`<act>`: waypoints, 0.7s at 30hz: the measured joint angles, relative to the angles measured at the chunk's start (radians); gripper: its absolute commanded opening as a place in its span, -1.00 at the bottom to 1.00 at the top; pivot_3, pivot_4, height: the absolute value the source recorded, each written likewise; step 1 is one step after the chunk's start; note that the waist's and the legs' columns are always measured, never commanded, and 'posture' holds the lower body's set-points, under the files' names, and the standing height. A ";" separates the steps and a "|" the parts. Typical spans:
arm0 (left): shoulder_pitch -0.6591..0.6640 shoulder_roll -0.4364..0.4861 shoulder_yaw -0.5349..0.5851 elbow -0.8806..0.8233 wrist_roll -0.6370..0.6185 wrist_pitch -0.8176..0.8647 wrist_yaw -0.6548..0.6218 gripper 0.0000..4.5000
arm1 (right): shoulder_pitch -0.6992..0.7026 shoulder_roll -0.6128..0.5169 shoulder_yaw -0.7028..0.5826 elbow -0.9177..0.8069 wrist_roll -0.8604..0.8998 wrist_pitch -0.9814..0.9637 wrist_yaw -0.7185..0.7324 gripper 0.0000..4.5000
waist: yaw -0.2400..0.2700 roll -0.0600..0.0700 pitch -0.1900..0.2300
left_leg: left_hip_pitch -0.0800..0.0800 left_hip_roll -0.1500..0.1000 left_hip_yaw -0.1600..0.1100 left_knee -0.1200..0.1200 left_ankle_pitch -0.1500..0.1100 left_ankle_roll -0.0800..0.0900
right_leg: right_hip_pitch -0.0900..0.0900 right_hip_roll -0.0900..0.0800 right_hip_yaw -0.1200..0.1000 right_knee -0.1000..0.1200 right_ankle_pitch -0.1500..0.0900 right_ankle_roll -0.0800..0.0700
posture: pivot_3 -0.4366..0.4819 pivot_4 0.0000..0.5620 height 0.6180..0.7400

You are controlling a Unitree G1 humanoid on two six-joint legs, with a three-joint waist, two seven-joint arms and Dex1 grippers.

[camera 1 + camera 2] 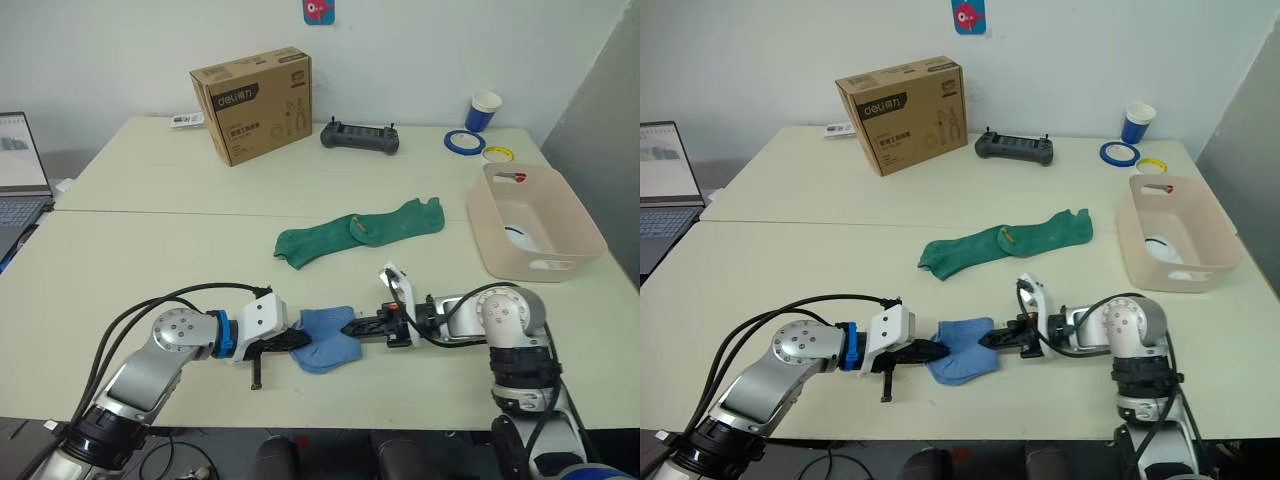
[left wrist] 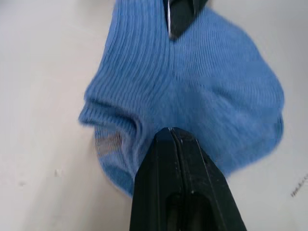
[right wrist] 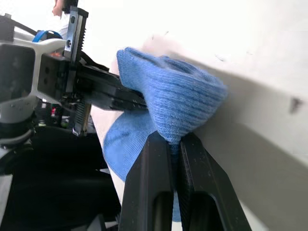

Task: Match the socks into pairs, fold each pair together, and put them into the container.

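Observation:
A folded bundle of light blue socks (image 1: 328,340) lies near the table's front edge, between my two grippers. My right gripper (image 3: 171,142) is shut on its right-hand fold, with fabric pinched between the fingers. My left gripper (image 2: 171,132) is shut, and its tip presses against the bundle's left side with no fabric visible between the fingers. Two dark green socks (image 1: 360,230) lie stretched out and overlapping at mid-table. The pale pink container (image 1: 575,215) stands at the right, with something white (image 1: 520,238) inside it.
A brown cardboard box (image 1: 252,105) stands at the back, with a black controller (image 1: 360,137) to its right. Further right are a blue cup (image 1: 483,111) and tape rolls (image 1: 465,141). A laptop (image 1: 20,170) sits at the far left edge.

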 measured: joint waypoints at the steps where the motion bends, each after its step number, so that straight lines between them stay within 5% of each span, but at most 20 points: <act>1: 0.000 0.000 0.000 0.000 0.000 0.000 -0.002 -1.00 | 0.000 -0.013 0.000 -0.010 0.022 0.000 0.009 -0.98 | 0.000 0.000 0.000 | 0.000 0.000 0.000 0.000 0.000 0.000 | 0.000 0.000 0.000 0.000 0.000 0.000 | -0.05 -0.47 1.00; 6: 0.001 0.000 0.000 -0.001 0.000 -0.001 -0.004 -1.00 | 0.017 -0.046 0.000 -0.063 0.127 0.000 0.008 -0.98 | 0.003 0.000 0.000 | -0.001 0.000 0.000 0.000 0.000 0.000 | 0.000 0.000 0.000 -0.002 0.000 0.000 | -0.05 -0.47 1.00; 19: 0.004 -0.002 0.000 0.003 0.000 -0.006 -0.002 -1.00 | 0.043 -0.108 0.016 -0.096 0.155 0.000 -0.050 0.99 | 0.002 0.000 0.000 | -0.002 0.000 0.000 0.000 0.000 0.000 | 0.000 -0.001 0.000 -0.003 0.000 0.000 | -0.05 -0.47 1.00; 21: 0.003 -0.002 0.000 0.005 0.000 -0.008 -0.005 -1.00 | 0.041 -0.121 -0.002 -0.077 0.158 0.000 -0.049 0.99 | 0.002 0.000 0.000 | -0.002 0.000 0.000 0.000 0.000 0.000 | 0.000 -0.001 0.000 -0.003 0.000 0.000 | -0.05 -0.47 1.00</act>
